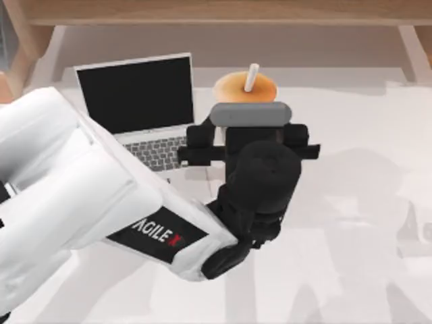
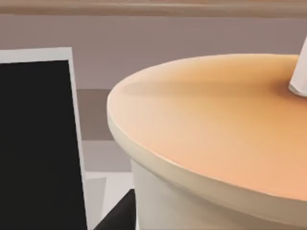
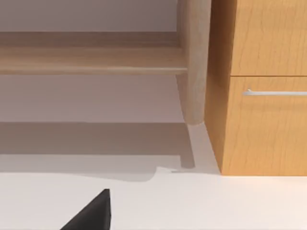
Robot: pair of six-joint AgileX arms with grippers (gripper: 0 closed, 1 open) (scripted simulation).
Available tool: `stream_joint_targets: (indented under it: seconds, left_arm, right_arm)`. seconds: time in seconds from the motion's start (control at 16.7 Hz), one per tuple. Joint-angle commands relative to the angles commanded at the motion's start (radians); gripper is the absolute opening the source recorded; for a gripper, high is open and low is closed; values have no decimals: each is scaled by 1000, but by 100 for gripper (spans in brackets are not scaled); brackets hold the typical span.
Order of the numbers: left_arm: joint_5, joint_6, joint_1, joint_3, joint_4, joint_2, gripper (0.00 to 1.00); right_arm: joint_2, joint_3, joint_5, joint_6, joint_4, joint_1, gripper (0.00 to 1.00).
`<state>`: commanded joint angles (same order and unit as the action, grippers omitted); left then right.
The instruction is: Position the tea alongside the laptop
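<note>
While my left gripper (image 1: 246,101) hangs over the table's far middle, right at the tea (image 1: 244,88), I cannot tell how wide it stands or whether it grips the cup. The tea sits just right of the open laptop (image 1: 138,108), close beside its screen.

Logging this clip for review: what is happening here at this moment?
The left arm reaches across the table, and the left gripper is at the tea, which stands just right of the open laptop. The wrist hides the fingers from above, so whether they grip the cup cannot be told. In the left wrist view the cup's orange-brown top sits very close, with the laptop's black screen beside it. The right gripper is parked low over the table, facing a wooden cabinet.
</note>
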<state>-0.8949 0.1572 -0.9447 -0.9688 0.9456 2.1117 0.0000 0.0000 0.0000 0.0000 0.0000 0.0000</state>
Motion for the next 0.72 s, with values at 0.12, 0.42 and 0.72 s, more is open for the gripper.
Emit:
stream_joint_targets:
  seconds: [0.12, 0.42, 0.72]
  left_arm:
    - [0, 0, 0, 0, 0, 0, 23]
    - [0, 0, 0, 0, 0, 0, 60]
    - [0, 0, 0, 0, 0, 0, 98]
  right_arm:
    - [0, 0, 0, 0, 0, 0, 100]
    - [0, 0, 0, 0, 0, 0, 100]
    - [0, 0, 0, 0, 0, 0, 100]
